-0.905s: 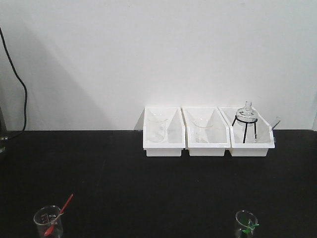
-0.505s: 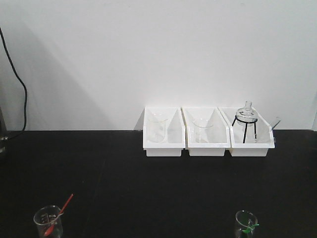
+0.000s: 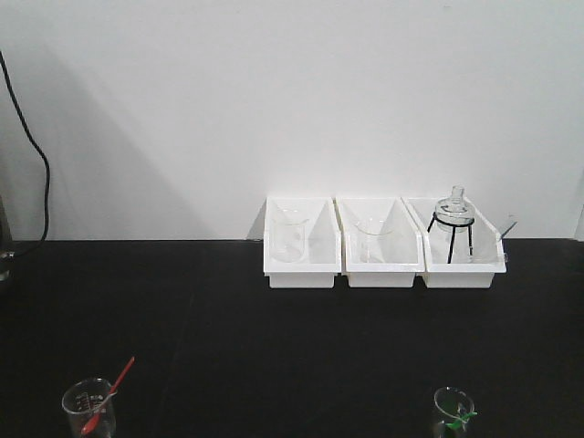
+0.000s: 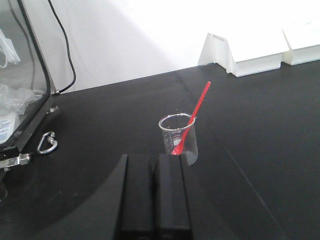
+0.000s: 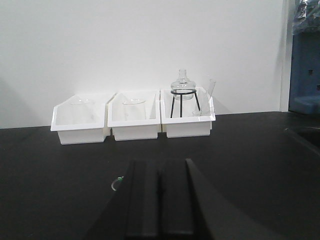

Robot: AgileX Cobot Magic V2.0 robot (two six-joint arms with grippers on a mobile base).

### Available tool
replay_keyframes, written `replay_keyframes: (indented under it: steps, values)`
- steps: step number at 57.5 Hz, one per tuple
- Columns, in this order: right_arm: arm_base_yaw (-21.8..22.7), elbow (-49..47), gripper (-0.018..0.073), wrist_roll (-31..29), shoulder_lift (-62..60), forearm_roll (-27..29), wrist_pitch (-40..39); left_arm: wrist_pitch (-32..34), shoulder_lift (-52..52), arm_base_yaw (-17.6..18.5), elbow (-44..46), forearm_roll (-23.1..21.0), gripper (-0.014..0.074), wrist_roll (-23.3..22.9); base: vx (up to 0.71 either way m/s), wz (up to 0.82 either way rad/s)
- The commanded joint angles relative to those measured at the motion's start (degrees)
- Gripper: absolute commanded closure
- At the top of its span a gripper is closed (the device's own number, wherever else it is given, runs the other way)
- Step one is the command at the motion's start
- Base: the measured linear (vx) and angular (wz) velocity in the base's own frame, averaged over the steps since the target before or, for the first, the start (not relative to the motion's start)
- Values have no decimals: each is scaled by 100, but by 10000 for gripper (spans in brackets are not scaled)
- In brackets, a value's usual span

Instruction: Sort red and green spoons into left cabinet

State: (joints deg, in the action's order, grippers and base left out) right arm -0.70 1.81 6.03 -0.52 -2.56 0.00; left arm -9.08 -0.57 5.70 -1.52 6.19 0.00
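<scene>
A red spoon [image 3: 111, 392] leans in a glass beaker [image 3: 88, 411] at the table's near left. A green spoon [image 3: 464, 418] sits in a small beaker [image 3: 453, 411] at the near right. The left white bin [image 3: 302, 277] stands at the back and holds a beaker. In the left wrist view my left gripper [image 4: 155, 159] is shut and empty, just in front of the beaker [image 4: 178, 137] with the red spoon [image 4: 195, 115]. In the right wrist view my right gripper [image 5: 159, 164] is shut and empty; the green spoon's tip [image 5: 120, 178] shows at its left.
A middle bin [image 3: 380, 277] with glassware and a right bin [image 3: 459, 277] with a flask on a black tripod stand beside the left bin. A glass-walled case [image 4: 25, 85] and a black cable [image 4: 67, 55] are at the far left. The table is black.
</scene>
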Motion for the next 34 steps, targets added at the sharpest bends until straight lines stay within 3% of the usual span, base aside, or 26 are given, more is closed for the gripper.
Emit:
replay_keyframes:
  steps: [1,19,26,34]
  values:
    - [28,36,562,-19,-73,-43,-449,613,-114,10,-95,-43,600,0,0,0]
    - [28,22,562,-19,-73,-43,-614,1132,-114,10,-90,-43,600,0,0,0]
    - [28,22,562,-19,-73,-38,-1284,1721,-114,10,-33,-50,600,-41,0,0]
    - [28,-229,562,70,-69,23,-1855,2903,-114,10,21,-111,600,-209,0,0]
